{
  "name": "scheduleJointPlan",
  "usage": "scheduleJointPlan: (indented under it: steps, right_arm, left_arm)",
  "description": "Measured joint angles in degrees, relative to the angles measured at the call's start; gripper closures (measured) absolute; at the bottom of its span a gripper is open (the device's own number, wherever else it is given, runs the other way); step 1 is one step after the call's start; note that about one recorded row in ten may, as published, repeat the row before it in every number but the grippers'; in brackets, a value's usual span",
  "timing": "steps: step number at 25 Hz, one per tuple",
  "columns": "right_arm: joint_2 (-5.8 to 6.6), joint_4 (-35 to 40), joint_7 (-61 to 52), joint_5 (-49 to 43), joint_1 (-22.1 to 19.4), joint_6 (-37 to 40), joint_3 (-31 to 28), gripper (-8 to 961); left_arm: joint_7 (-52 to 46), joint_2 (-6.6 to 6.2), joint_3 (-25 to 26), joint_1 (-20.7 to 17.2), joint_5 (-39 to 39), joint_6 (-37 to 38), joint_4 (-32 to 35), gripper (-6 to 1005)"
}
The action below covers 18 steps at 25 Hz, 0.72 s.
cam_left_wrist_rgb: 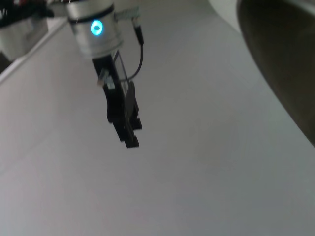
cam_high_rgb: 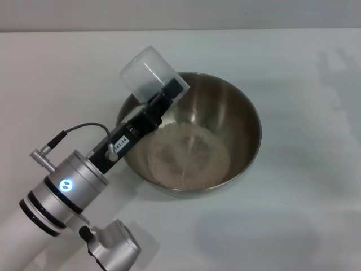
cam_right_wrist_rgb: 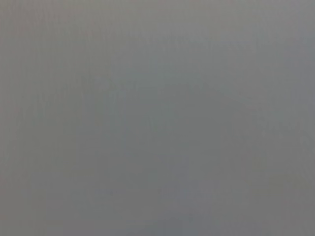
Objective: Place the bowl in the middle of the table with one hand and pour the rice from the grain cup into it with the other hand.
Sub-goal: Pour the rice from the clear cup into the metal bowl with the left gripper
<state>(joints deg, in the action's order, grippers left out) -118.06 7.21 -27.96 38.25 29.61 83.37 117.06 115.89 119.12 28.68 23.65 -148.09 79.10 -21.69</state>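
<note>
My left gripper [cam_high_rgb: 161, 101] grasps the clear plastic grain cup [cam_high_rgb: 148, 71], upended over the big steel bowl [cam_high_rgb: 242, 121], whitish rice [cam_high_rgb: 189, 155] poured in; the right one's empty.

Steel grey, clear plastic and pale grain on white

The bowl [cam_high_rgb: 240, 121] is brushed grey steel; the rice [cam_high_rgb: 189, 155] whitish-beige; the grain cup [cam_high_rgb: 145, 70] clear; the table [cam_high_rgb: 304, 214] plain white; the left gripper [cam_high_rgb: 169, 93] black, its ring light [cam_high_rgb: 66, 184] blue.
</note>
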Motion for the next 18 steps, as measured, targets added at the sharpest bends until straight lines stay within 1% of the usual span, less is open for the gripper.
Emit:
scheduleJointPlan:
  steps: [6, 12, 15, 16, 17, 18]
  right_arm:
    - [0.03, 0.0, 0.0, -0.1, 0.0, 0.0, 0.0, 441]
    - [0.03, -0.1, 0.0, -0.2, 0.0, -0.1, 0.0, 441]
    - [0.03, -0.1, 0.0, -0.3, -0.1, -0.1, 0.0, 441]
    - [0.03, -0.1, 0.0, -0.3, -0.1, -0.1, 0.0, 440]
    - [0.03, -0.1, 0.0, -0.3, -0.1, -0.1, 0.0, 440]
    - [0.02, -0.1, 0.0, -0.3, -0.1, -0.1, 0.0, 440]
  left_arm:
    - [0.6, -0.03, 0.0, 0.0, -1.3, 0.0, -0.3, 969]
    - [-0.5, 0.01, 0.8, -0.4, -0.7, 0.0, -0.5, 969]
    - [-4.6, 0.03, 2.1, -1.0, -0.3, 0.3, -1.4, 969]
    - [-10.9, 0.04, 4.4, -1.8, -0.2, 0.7, -3.1, 969]
    - [-10.9, 0.04, 4.4, -1.8, -0.2, 0.7, -3.1, 969]
    - [-15.6, 0.04, 6.0, -2.4, -0.1, 0.9, -4.0, 969]
